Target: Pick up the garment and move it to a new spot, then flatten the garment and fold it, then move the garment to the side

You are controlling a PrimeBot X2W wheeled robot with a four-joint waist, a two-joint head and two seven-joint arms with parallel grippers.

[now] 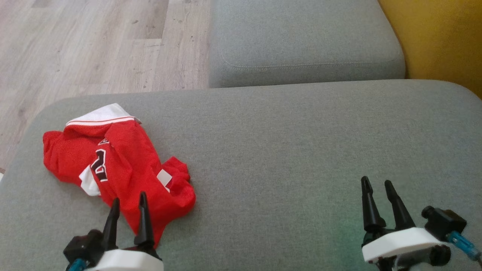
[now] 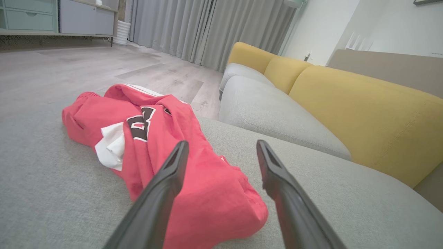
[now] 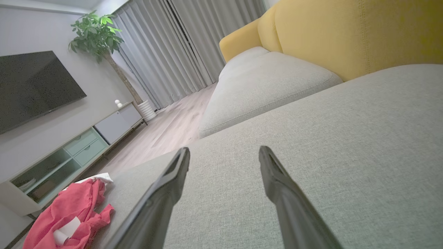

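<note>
The garment (image 1: 120,165) lies crumpled on the sofa seat (image 1: 282,150), far left, so the left hand (image 1: 129,197) hangs over its near edge, spread wide and empty; the right hand (image 1: 376,180), equally open, idles well apart

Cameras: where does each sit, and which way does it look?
Head view: on the head, looking down at the cushion, red garment, left gripper and right gripper.
Left wrist view: from that wrist, along the open left gripper toward the garment.
Right wrist view: from that wrist, along the open right gripper over bare cushion.
All show the garment.
</note>
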